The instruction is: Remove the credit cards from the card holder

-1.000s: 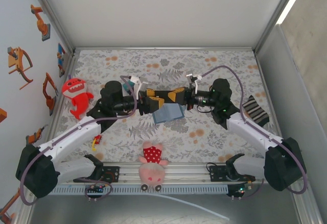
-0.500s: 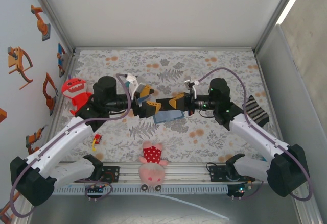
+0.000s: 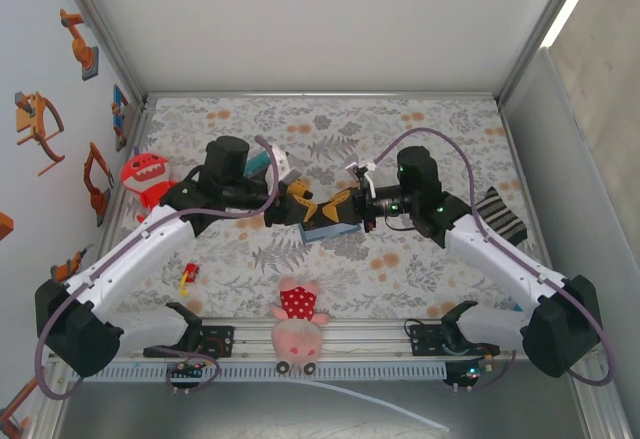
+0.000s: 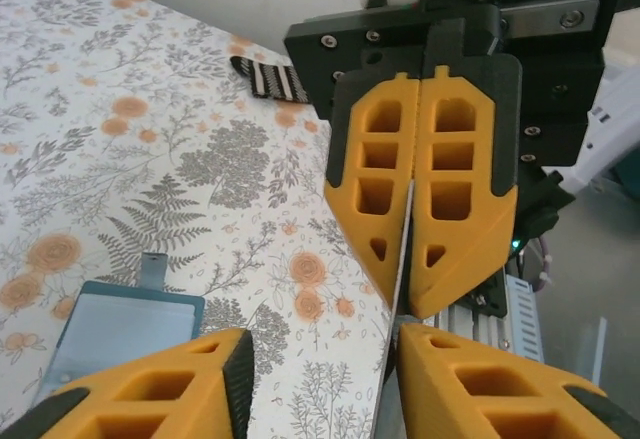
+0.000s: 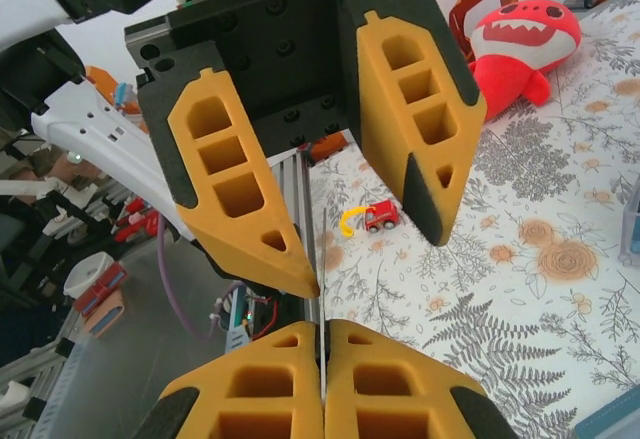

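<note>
Handover is being prepared: right tool (image 4: 405, 301) is pinching the credit card (image 4: 394, 321) edge-on, and open left tool (image 5: 368, 257) is straddling it.

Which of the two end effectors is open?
The left end effector: its jaws stand apart, whereas the right end effector is shut on a thin card.

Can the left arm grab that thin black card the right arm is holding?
Probably yes. The left end effector is open with the thin black card between its fingers, nothing blocking; the right end effector is shut on it.
</note>
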